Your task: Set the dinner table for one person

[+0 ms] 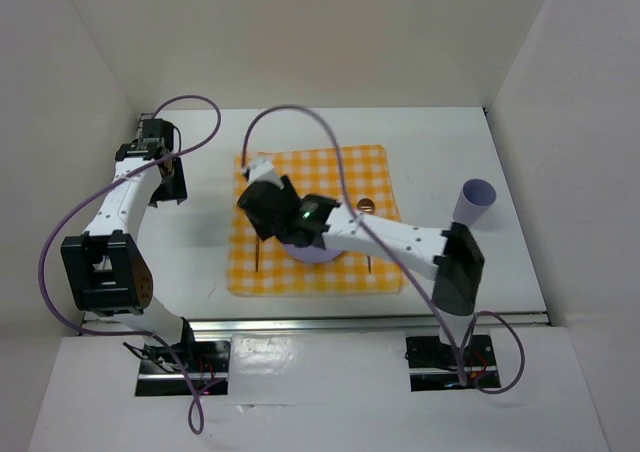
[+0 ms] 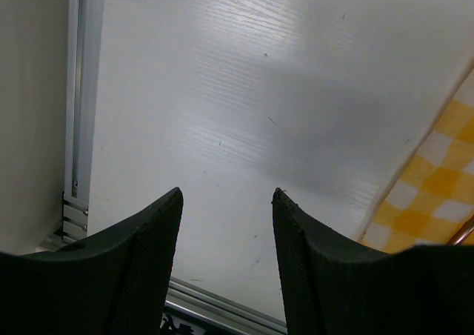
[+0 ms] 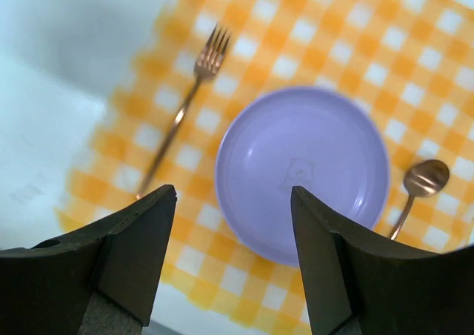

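Left gripper (image 2: 226, 201), released, hangs over white matte tabletop (image 2: 244, 90) by its metal rail (image 2: 78, 90); right gripper (image 3: 233, 201), released, over yellow-and-white checked cloth (image 3: 415, 53).

The surface (image 1: 440, 142) is showing plain matte white, its rail (image 2: 80, 90) silver-grey. The cloth (image 3: 385, 68) is showing yellow-and-white checks. The plate (image 3: 302, 173) and the cup (image 1: 475, 202) are showing pale lilac, while the fork (image 3: 185, 107) and spoon (image 3: 421, 181) are gleaming coppery pink.
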Robot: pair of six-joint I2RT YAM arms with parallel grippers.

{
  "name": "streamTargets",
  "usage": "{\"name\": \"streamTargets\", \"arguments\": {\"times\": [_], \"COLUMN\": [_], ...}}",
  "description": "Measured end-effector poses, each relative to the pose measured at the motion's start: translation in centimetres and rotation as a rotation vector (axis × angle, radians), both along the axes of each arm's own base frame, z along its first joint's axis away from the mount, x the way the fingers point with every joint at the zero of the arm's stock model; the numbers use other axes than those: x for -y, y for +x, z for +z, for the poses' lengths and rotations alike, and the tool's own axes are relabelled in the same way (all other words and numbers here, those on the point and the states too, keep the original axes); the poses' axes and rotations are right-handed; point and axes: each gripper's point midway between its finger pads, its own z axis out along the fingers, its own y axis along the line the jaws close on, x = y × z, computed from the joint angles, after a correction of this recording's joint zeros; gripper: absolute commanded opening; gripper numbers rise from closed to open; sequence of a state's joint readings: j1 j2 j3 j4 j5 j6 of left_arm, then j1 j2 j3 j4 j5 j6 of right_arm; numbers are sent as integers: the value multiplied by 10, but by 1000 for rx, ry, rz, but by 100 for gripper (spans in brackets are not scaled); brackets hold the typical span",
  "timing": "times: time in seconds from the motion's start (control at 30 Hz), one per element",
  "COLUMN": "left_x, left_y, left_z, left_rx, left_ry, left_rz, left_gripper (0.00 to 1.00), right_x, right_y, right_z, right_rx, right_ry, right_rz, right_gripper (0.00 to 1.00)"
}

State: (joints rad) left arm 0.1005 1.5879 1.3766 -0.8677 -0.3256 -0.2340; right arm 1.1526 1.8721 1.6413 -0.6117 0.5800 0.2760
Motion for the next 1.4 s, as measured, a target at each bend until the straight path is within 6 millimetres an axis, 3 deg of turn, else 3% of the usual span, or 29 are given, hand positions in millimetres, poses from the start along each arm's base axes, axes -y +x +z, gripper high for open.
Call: {"name": "streamTargets", "arguments": {"times": [0.07,0.1,0.13,0.17,0.2,0.23,0.27,0.3,0.37,0.47,0.6,0.83,0.97,1.17,1.4], "left_x": [0,0,1,1,2,2,2,3,3,6,12,22,25,27,27], "left_y": [0,0,0,0,0,0,0,0,0,1,3,5,5,8,7], "left_z": [0,0,0,0,-1,-1,-1,-1,0,-1,0,0,2,6,5], "left_rx": [0,-1,0,0,0,0,-2,-1,1,4,12,17,19,30,27], "left_ry": [0,-2,-4,-8,-12,-16,-19,-24,-33,-50,-77,-131,-149,-156,-158], "left_rz": [0,0,-1,-3,-4,-5,-5,-5,-7,-14,-27,-55,-64,-69,-69], "left_gripper": [58,58,58,58,58,58,58,58,58,58,58,58,57,57,57], "right_x": [18,40,70,113,169,209,265,314,389,438,461,476,475,472,472], "right_y": [21,41,64,90,116,128,139,139,122,92,76,68,72,56,51], "right_z": [52,77,96,111,119,122,116,107,84,60,51,33,17,-26,-38], "right_rx": [-4,-1,9,19,33,43,45,40,8,-50,-48,-24,-38,-118,-125], "right_ry": [144,222,285,336,374,401,415,420,404,409,434,477,544,536,541], "right_rz": [-92,-172,-267,-387,-532,-631,-762,-882,-1080,-1245,-1378,-1553,-1650,-1767,-1814], "right_gripper": [69,69,69,67,67,66,66,66,63,63,62,55,55,55,55]}}
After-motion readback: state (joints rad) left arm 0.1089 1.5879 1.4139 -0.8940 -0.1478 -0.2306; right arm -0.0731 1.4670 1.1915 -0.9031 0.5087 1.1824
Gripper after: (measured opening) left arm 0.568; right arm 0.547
